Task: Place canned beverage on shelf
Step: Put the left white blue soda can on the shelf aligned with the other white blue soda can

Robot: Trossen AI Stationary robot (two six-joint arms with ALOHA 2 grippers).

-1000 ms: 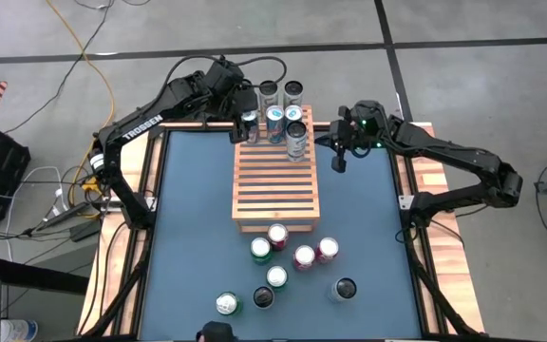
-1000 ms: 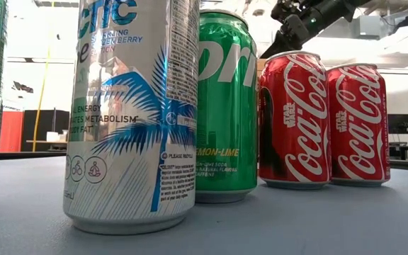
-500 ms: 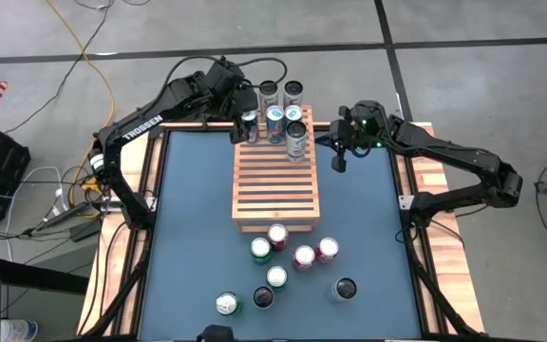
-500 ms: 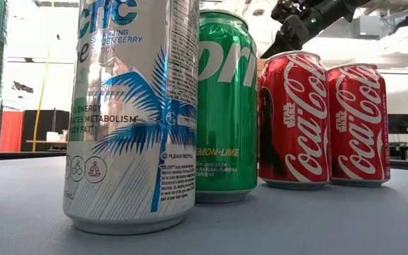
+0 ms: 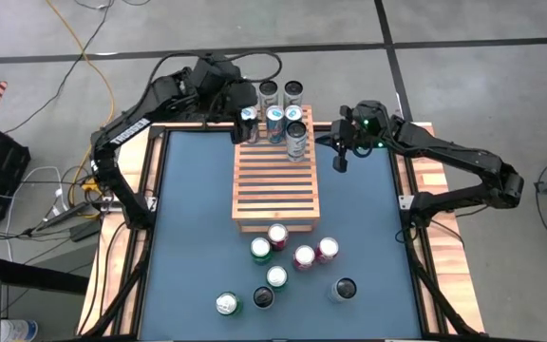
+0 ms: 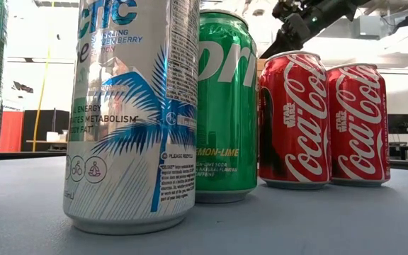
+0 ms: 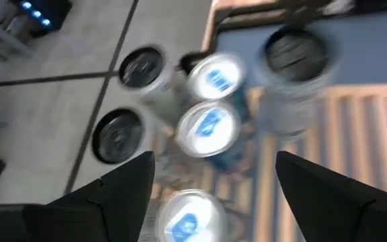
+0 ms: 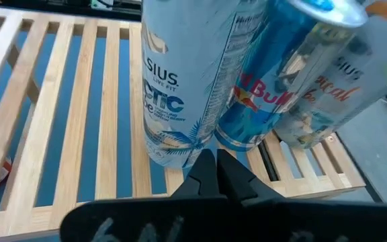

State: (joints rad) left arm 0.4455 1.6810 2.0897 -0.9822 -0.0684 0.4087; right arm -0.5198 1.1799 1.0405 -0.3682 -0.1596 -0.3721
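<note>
The shelf (image 5: 275, 185), a light wooden slatted rack, lies mid-table. Six cans stand on its far end, among them one at the far left corner (image 5: 248, 122), a blue-topped one (image 5: 275, 118) and a tall white one (image 5: 296, 138). My left gripper (image 5: 235, 101) hovers open above and just far-left of the corner can (image 7: 183, 216), touching nothing. My right gripper (image 5: 338, 161) hangs shut off the shelf's right edge, with the tall white can (image 8: 180, 74) in front of it. Several more cans (image 5: 276, 235) stand on the blue table top near the shelf's near end.
Two dark-topped cans (image 5: 270, 91) (image 5: 293, 90) stand on the shelf's far edge. In the low view a white can (image 6: 129, 113), a green can (image 6: 225, 106) and two red cans (image 6: 292, 120) stand close to the camera. Wooden rails (image 5: 432, 171) border the table.
My left gripper has risen and drawn back toward the table's far left corner, away from the can at the shelf's far left corner, its fingers still apart. That can stays standing where it was. My right arm has kept still.
</note>
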